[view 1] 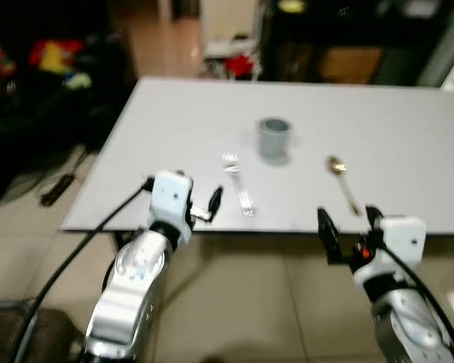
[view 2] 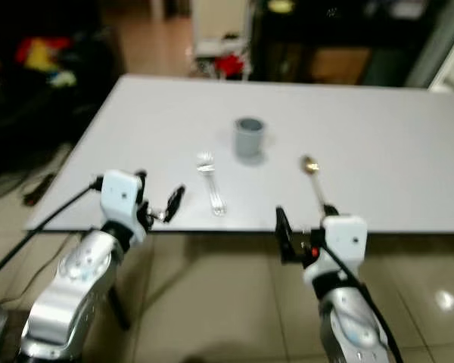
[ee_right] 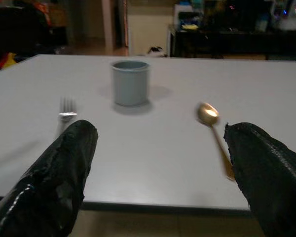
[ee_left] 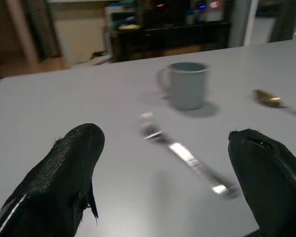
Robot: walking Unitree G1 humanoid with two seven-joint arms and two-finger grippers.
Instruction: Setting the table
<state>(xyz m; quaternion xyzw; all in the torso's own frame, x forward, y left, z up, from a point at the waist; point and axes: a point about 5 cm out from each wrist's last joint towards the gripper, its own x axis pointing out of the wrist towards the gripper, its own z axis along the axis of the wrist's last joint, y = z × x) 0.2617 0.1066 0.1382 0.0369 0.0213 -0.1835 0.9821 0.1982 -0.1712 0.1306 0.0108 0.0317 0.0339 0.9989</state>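
I see a white table [view 1: 189,113] on a glossy beige tiled floor [view 1: 234,302]. Dark furniture [view 1: 325,45] lines the dim far wall.

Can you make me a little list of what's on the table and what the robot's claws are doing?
table: white table, seen from its near edge
cup: grey cup with a handle, standing upright in the middle
fork: silver fork, to the left of the cup, nearer the edge
spoon: gold spoon, to the right of the cup
left claw: left claw open, at the near edge beside the fork, holding nothing
right claw: right claw open, just off the near edge below the spoon, holding nothing
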